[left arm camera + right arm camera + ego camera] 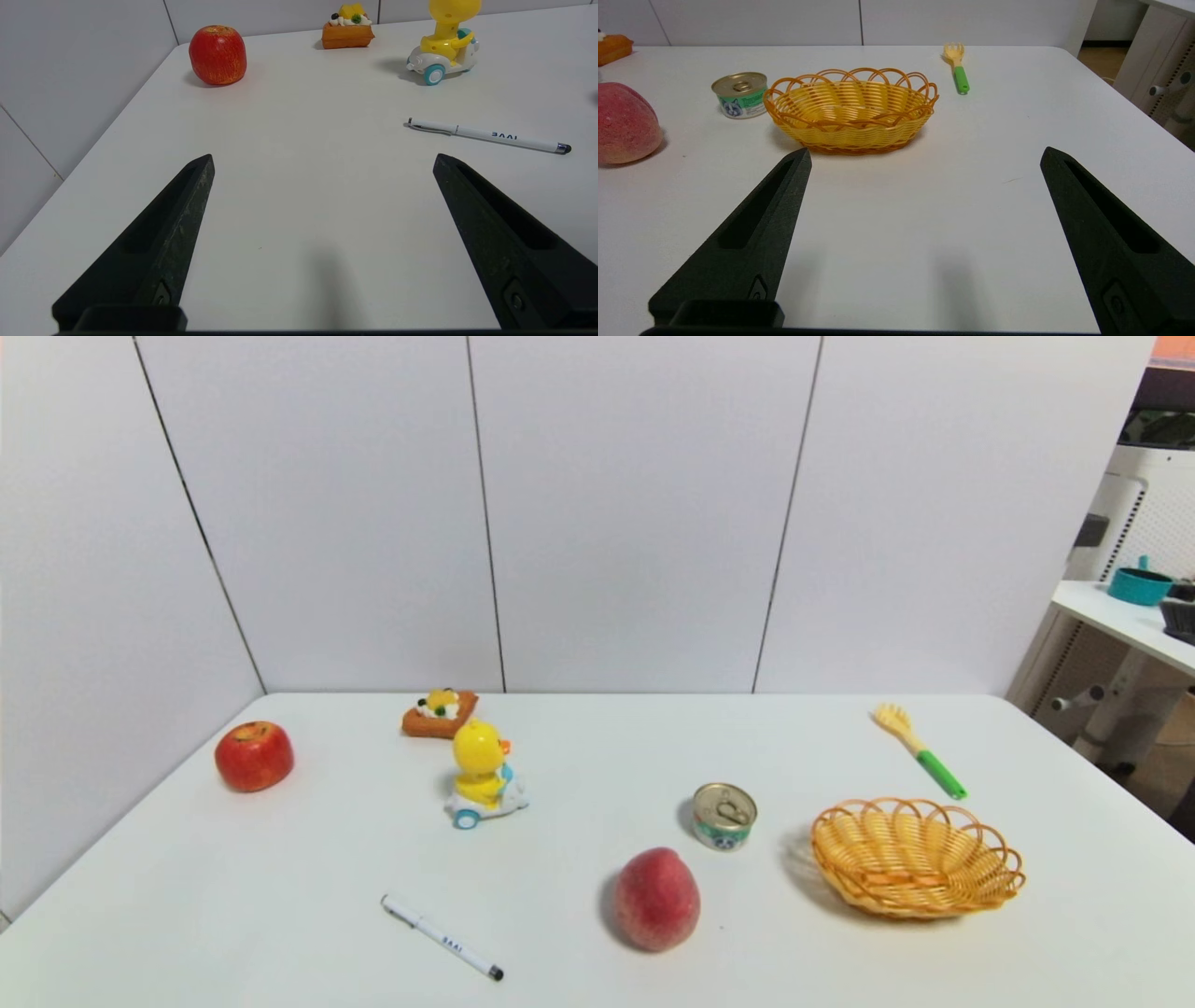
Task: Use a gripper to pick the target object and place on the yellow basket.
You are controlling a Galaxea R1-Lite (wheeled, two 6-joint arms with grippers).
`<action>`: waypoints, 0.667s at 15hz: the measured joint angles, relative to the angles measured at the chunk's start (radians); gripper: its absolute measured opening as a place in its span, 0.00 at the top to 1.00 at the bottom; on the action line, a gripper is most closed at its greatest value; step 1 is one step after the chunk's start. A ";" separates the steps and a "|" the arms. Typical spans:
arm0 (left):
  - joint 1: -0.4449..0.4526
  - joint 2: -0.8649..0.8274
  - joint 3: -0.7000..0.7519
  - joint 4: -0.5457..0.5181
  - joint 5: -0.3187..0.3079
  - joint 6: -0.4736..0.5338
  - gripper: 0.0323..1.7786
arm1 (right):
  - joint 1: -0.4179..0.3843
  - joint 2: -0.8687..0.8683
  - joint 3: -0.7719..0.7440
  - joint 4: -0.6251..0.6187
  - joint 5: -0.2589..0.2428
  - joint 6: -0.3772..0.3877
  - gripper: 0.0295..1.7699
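The target object lies flat on the white table, just behind the yellow basket and apart from it, pronged head pointing away toward the wall. Left of the basket stands a tin can, then a peach; a white pen, a duck toy, a cake toy and an apple lie farther left. Grey wall panels enclose the table. The right claw hovers in front of the basket, spread apart and empty; the left claw, also spread, hangs well left of it.
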 joint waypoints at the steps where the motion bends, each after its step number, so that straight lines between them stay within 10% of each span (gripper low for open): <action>1: 0.000 0.000 0.000 0.000 0.000 0.000 0.05 | 0.000 0.000 0.000 0.001 0.000 0.000 0.04; 10: 0.000 0.000 0.000 0.000 0.000 -0.001 0.05 | -0.007 0.187 -0.237 0.010 -0.004 0.004 0.04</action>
